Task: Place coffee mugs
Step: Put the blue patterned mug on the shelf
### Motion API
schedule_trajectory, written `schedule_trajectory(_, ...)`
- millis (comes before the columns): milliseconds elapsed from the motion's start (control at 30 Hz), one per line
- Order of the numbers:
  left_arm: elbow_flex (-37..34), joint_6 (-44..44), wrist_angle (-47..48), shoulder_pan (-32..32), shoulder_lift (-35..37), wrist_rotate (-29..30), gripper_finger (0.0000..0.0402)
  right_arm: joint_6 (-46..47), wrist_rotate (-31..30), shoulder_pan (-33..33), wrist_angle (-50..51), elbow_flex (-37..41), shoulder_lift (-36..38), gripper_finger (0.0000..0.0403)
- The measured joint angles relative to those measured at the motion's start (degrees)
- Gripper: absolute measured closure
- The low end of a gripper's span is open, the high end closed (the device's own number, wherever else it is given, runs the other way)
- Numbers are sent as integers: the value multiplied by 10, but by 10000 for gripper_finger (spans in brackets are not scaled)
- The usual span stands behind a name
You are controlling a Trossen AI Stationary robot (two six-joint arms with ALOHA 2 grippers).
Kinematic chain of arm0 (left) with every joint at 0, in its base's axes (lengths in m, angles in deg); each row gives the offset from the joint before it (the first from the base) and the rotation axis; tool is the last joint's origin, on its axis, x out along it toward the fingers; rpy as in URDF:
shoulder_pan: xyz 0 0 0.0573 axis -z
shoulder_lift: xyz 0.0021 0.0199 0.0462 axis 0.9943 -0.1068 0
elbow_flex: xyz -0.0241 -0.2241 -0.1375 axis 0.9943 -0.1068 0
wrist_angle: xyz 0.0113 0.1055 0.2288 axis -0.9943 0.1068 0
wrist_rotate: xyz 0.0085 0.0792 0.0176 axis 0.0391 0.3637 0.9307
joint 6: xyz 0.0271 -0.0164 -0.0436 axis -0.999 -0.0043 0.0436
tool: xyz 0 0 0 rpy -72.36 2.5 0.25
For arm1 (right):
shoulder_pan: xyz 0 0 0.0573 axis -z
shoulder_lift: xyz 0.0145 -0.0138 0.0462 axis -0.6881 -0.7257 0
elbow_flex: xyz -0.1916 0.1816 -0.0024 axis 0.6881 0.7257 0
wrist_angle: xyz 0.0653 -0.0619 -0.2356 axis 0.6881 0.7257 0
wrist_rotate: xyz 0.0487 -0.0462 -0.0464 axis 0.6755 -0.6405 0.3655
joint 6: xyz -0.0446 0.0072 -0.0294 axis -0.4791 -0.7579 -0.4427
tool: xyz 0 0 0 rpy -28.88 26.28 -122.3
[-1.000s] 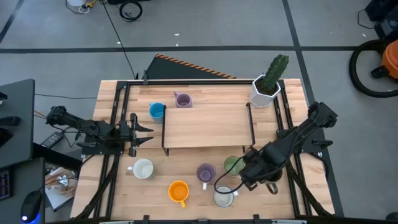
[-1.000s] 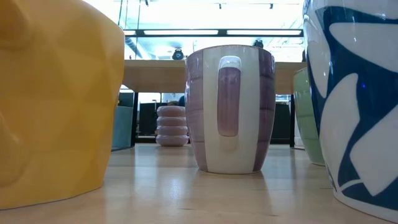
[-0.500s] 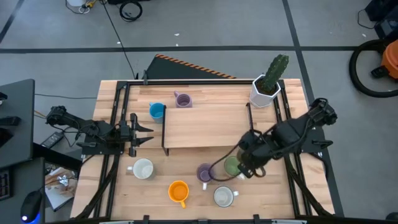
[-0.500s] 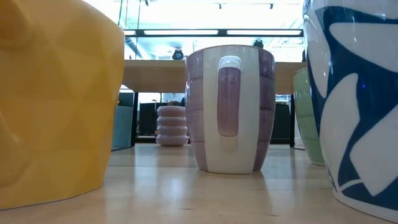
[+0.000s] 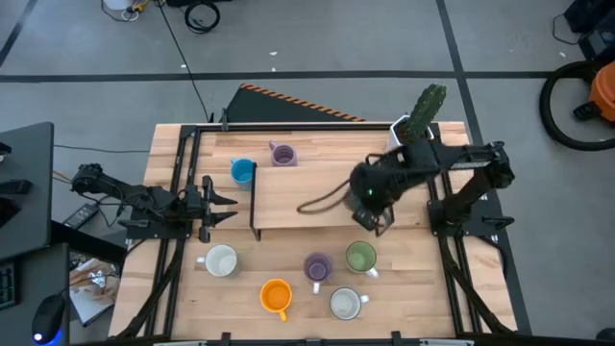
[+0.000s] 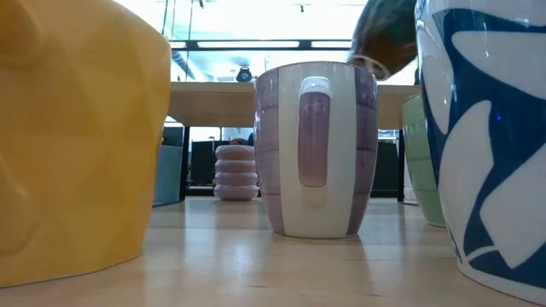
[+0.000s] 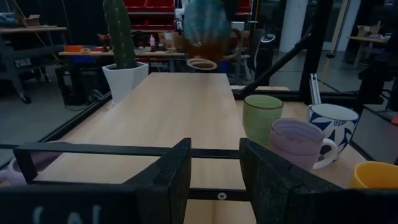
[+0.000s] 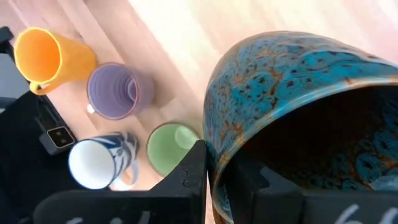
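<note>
The right gripper (image 5: 370, 192) has its fingers clamped on the rim of the dark mug (image 8: 298, 118), held in the air over the raised wooden shelf (image 5: 317, 197). The shelf lies right below it. The left gripper (image 5: 226, 200), fingers apart, waits by the worktop's (image 5: 183, 298) left edge.

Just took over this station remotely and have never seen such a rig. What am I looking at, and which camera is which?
Two dark robot arms work at a wooden table. One camera looks straight down, one sits at table-top height, one rides each wrist. The right gripper is shut on a blue-brown glazed mug, carried above the raised shelf. The left gripper waits at the left edge. In front of the shelf stand green, lavender, orange and two white mugs; a cactus planter stands at the back.
</note>
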Motion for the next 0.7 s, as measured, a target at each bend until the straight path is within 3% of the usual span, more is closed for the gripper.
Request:
schedule_trajectory(367, 0, 0, -2, 0, 0, 28, 260, -281, 5, 89, 2, 0, 0, 362)
schedule_trajectory(567, 0, 0, -3, 0, 0, 46, 260, -340, 6, 114, 2, 0, 0, 361)
schedule_trajectory(700, 0, 1, -3, 0, 0, 55, 260, -447, -26, 122, 2, 0, 0, 360)
